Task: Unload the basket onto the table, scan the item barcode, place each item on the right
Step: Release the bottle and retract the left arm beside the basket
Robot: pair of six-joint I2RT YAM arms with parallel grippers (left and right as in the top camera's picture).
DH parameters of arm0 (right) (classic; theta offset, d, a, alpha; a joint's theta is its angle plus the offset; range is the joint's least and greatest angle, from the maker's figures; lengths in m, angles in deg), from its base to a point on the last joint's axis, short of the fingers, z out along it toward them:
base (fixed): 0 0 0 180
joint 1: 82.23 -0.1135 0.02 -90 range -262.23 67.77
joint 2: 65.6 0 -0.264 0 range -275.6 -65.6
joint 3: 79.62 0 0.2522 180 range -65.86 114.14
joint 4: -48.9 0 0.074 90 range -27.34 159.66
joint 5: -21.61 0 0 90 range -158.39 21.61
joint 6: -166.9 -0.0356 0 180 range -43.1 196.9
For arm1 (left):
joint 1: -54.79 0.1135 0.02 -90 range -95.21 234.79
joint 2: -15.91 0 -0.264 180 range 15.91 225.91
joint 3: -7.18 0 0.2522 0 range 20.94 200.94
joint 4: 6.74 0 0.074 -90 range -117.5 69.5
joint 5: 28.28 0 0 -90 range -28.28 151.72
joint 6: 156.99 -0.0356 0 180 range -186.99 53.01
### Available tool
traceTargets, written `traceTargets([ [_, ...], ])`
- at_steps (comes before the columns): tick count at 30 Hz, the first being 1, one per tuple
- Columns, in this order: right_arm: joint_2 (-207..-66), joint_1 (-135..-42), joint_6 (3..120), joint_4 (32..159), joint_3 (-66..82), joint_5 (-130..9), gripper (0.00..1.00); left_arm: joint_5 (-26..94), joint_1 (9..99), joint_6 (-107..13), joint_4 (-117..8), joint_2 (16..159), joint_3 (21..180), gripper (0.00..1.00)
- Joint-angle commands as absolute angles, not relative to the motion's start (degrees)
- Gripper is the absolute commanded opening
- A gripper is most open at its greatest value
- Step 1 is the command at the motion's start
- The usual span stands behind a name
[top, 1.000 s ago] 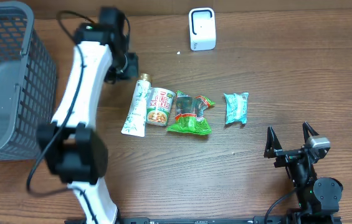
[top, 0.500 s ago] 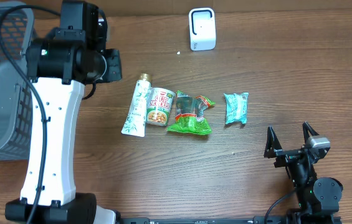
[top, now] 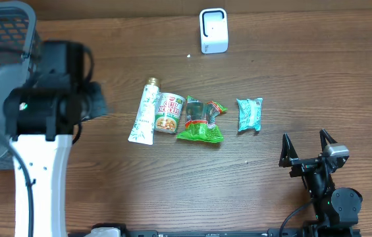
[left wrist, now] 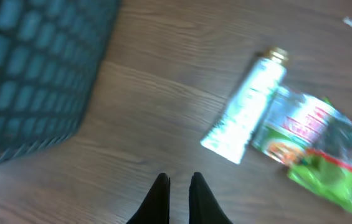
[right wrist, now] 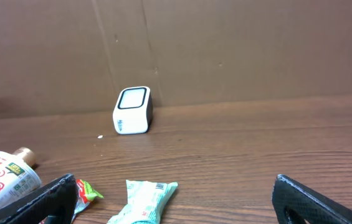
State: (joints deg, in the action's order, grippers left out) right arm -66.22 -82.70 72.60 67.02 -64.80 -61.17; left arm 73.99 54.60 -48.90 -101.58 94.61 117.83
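Observation:
Four items lie in a row mid-table: a white tube (top: 145,112), a cup of noodles (top: 168,113), a green packet (top: 202,122) and a teal packet (top: 249,114). The white barcode scanner (top: 213,30) stands at the back edge. My left gripper (top: 95,100) hangs high, left of the tube, blurred in the overhead view. The left wrist view shows the left gripper (left wrist: 179,180) shut and holding nothing, with the tube (left wrist: 247,106) and the cup of noodles (left wrist: 297,124) off to its right. My right gripper (top: 304,138) rests open near the front right, facing the teal packet (right wrist: 144,202) and the scanner (right wrist: 133,110).
A grey mesh basket (top: 1,85) fills the far left of the table and shows as a dark grid, the basket (left wrist: 32,68), in the left wrist view. The left arm's white links run down the left side of the overhead view. A cardboard wall backs the table.
The left arm has swung from the back, near the tube's cap, toward the front left and closer to the overhead camera. The right arm and the items have not moved.

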Motion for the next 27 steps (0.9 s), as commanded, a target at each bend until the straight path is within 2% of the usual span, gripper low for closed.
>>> traceTargets([
  [1, -65.8, -83.0, 72.4, 66.8, -65.4, -61.3, 1.00, 75.9, 61.0, -46.2, -100.9, 91.1, 115.6, 0.08],
  [3, -65.8, -83.0, 72.4, 66.8, -65.4, -61.3, 1.00, 77.4, 65.0, -46.2, -101.4, 90.8, 115.6, 0.30],
  [4, -65.8, -83.0, 72.4, 66.8, -65.4, -61.3, 1.00, 77.4, 66.0, -46.2, -101.5, 90.8, 115.6, 0.60],
  [5, -65.8, -83.0, 72.4, 66.8, -65.4, -61.3, 1.00, 77.4, 66.6, -46.2, -101.5, 90.9, 115.6, 1.00],
  [27, -65.8, -83.0, 72.4, 66.8, -65.4, -61.3, 1.00, 75.7, 67.1, -45.1, -100.0, 91.3, 115.6, 1.00],
])
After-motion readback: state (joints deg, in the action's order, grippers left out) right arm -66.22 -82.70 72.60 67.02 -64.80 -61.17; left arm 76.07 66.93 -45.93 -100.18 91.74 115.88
